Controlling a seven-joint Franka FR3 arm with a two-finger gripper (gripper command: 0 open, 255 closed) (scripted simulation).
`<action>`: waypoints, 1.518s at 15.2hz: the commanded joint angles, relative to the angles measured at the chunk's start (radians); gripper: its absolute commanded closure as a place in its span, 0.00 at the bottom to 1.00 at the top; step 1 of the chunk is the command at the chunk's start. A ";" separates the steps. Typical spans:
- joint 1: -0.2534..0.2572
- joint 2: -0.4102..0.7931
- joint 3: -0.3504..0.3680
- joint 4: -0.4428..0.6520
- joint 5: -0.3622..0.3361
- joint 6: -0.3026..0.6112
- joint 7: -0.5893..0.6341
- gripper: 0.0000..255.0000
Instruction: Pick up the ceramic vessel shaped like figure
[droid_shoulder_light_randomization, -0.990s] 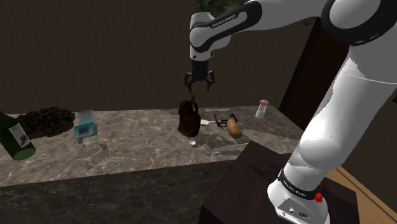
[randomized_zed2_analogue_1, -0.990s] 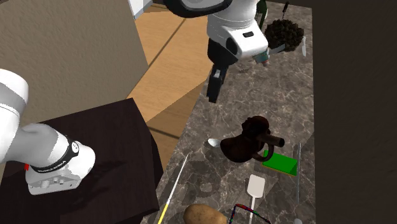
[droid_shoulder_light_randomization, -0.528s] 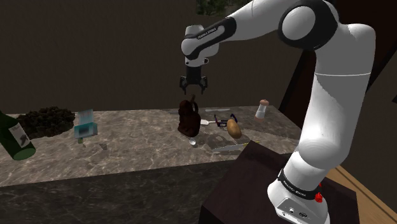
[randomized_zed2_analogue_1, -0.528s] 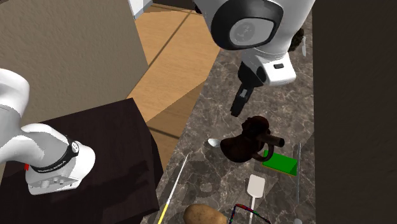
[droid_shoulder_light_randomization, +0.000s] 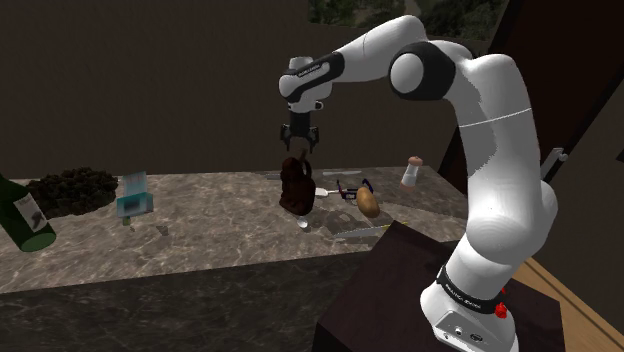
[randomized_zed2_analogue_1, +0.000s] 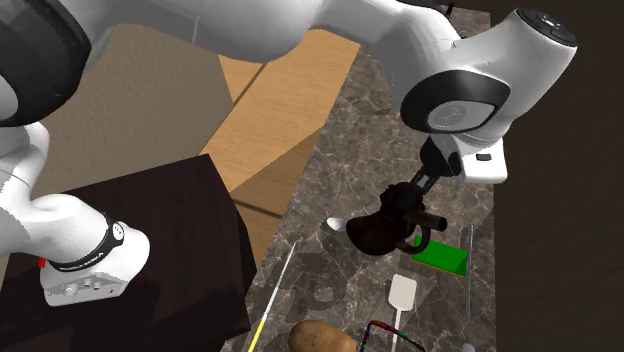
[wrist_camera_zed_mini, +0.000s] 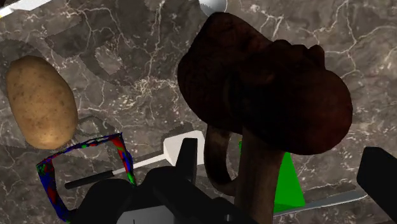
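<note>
Fingers (wrist_camera_zed_mini: 188, 163) spread, above the brown figure vessel (wrist_camera_zed_mini: 267, 95).

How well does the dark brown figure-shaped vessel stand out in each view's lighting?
Shoulder view: dim, the dark brown figure-shaped vessel nearly merges with the dark wall. Second exterior view: clear outline against the paler marbled counter. Wrist view: almost black, little detail; the tan potato shows clearly.

light: dim, even | brightest: white arm (droid_shoulder_light_randomization: 495, 150) | darkest: brown vessel (droid_shoulder_light_randomization: 296, 190), back wall (droid_shoulder_light_randomization: 150, 90) | shadows: faint on counter (droid_shoulder_light_randomization: 200, 230)
</note>
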 joint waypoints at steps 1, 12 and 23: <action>-0.016 0.078 -0.010 0.089 0.017 -0.015 0.031 0.00; -0.029 0.177 -0.013 0.128 0.031 0.044 0.047 0.00; -0.029 0.170 -0.013 0.130 0.031 0.035 0.047 1.00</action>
